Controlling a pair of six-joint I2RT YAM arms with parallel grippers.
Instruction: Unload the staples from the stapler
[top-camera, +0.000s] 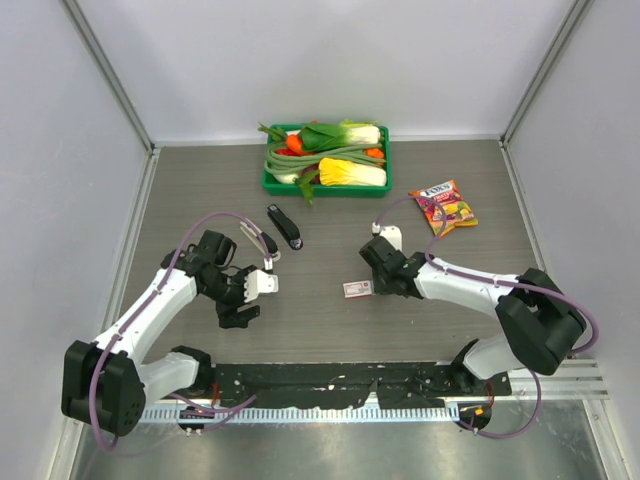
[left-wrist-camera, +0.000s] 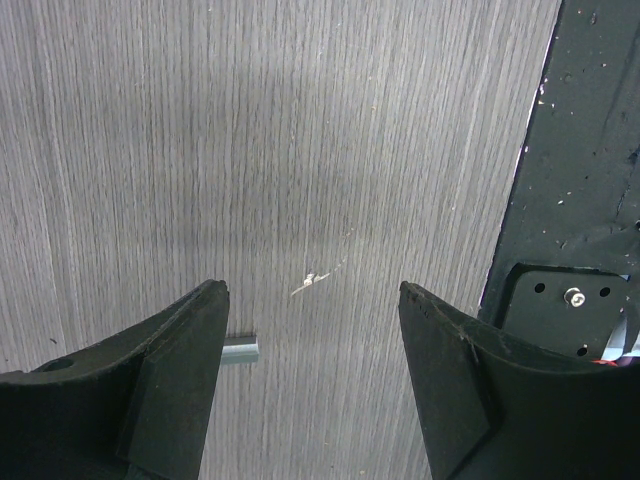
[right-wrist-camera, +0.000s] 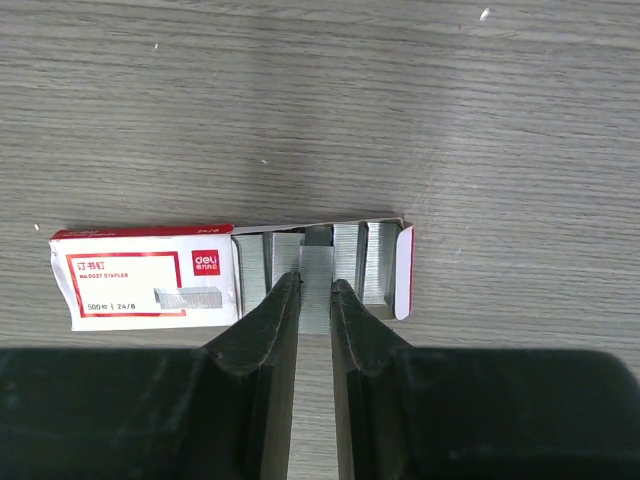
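Observation:
The black stapler (top-camera: 285, 227) lies on the table below the green tray, apart from both grippers. My right gripper (right-wrist-camera: 316, 285) is shut on a silver strip of staples (right-wrist-camera: 316, 265) over the open end of a red-and-white staple box (right-wrist-camera: 145, 280), which holds more strips (right-wrist-camera: 352, 258). In the top view this gripper (top-camera: 373, 283) sits at the box (top-camera: 357, 289). My left gripper (left-wrist-camera: 312, 290) is open and empty above the bare table. A short silver strip (left-wrist-camera: 241, 350) lies by its left finger (left-wrist-camera: 170, 370). In the top view the left gripper (top-camera: 240, 312) is left of centre.
A green tray (top-camera: 272, 185) of toy vegetables stands at the back. A candy bag (top-camera: 443, 206) lies at the right. A black-and-cream tool lies beside the stapler. The black base plate (left-wrist-camera: 590, 150) runs along the near edge. A tiny scrap (left-wrist-camera: 315, 280) lies on the table.

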